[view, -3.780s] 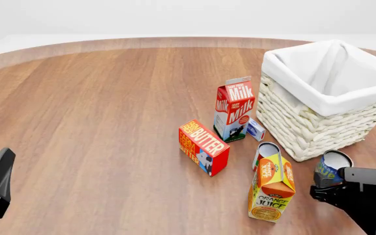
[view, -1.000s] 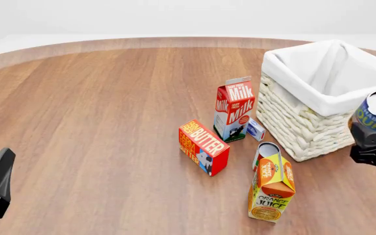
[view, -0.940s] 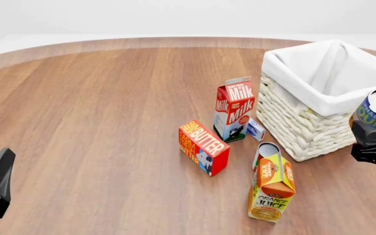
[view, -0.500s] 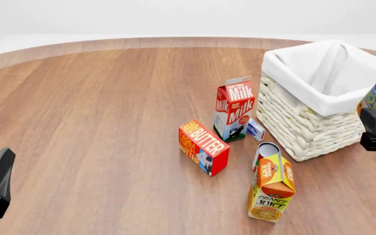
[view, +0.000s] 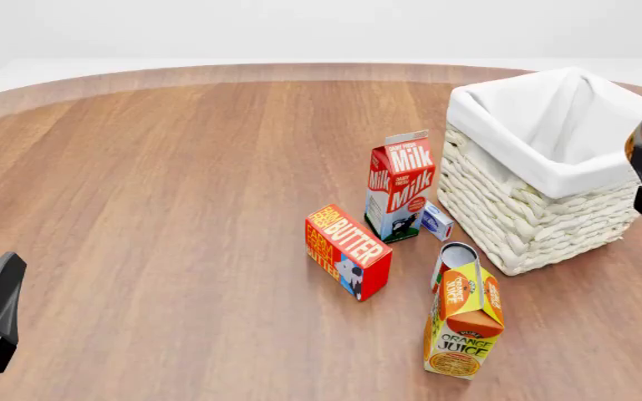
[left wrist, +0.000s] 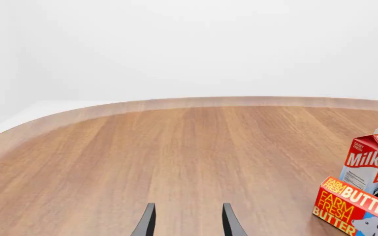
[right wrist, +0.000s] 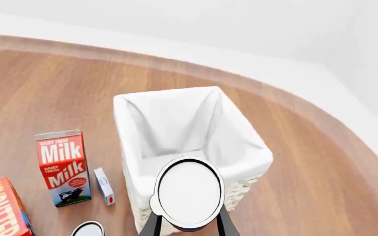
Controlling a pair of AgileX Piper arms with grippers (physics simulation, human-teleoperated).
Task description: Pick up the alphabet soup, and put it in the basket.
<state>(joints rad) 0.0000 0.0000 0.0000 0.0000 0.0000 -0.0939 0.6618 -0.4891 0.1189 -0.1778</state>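
Soup (right wrist: 190,192) has risen since before — now at the basket's (view: 544,219) three o'clock, upright, lid up, clamped by right end effector (right wrist: 187,227); left end effector (left wrist: 187,221) gapes narrowly.

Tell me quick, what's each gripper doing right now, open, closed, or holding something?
Left gripper: open, holding nothing, above bare table.
Right gripper: shut on the alphabet soup, raised near the basket.

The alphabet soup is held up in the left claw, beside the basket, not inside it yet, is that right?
Not quite: the right claw holds the alphabet soup, as the right wrist view shows. The left claw is open and holds nothing. The rest stands: the can is raised by the basket, not inside it.
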